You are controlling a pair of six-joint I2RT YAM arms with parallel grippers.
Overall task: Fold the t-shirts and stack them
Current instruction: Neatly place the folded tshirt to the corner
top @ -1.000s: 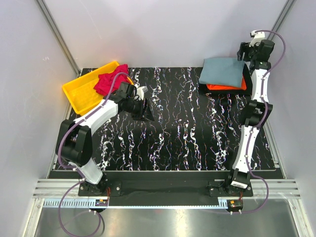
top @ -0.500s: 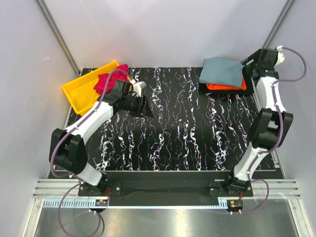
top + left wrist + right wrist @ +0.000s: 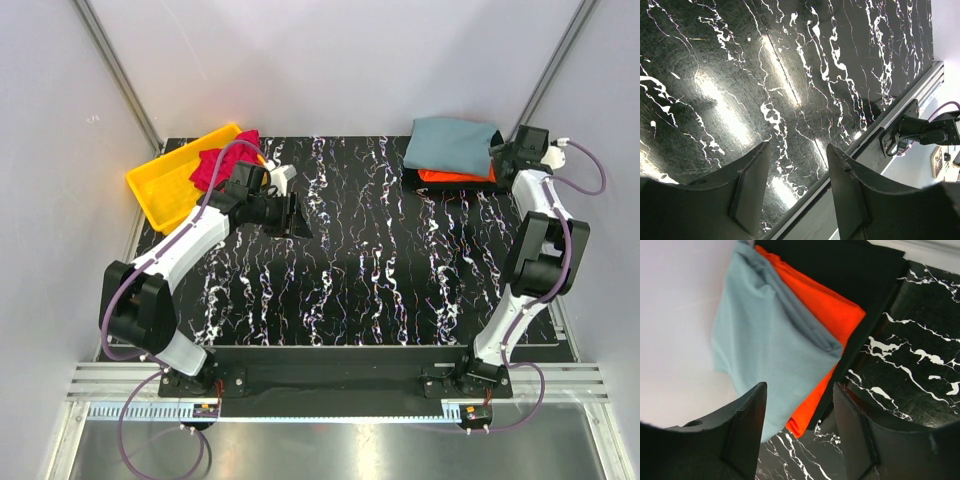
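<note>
Jaws of right gripper [image 3: 800,390] apart, empty, at far right corner of table [image 3: 380,270]. Just beside: grey-blue t-shirt [image 3: 452,140], folded flat atop orange t-shirt [image 3: 455,176], long axis along table's far edge. Jaws of left gripper [image 3: 797,150] apart, empty, above table's left half. Crimson t-shirt [image 3: 222,162] crumpled at table's far left corner, draped over rim of yellow bin [image 3: 165,185].

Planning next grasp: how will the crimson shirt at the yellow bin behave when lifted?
Likely floppy: the crimson shirt lies crumpled over the yellow bin rim. Probably light, so it may sag and snag that rim.
</note>
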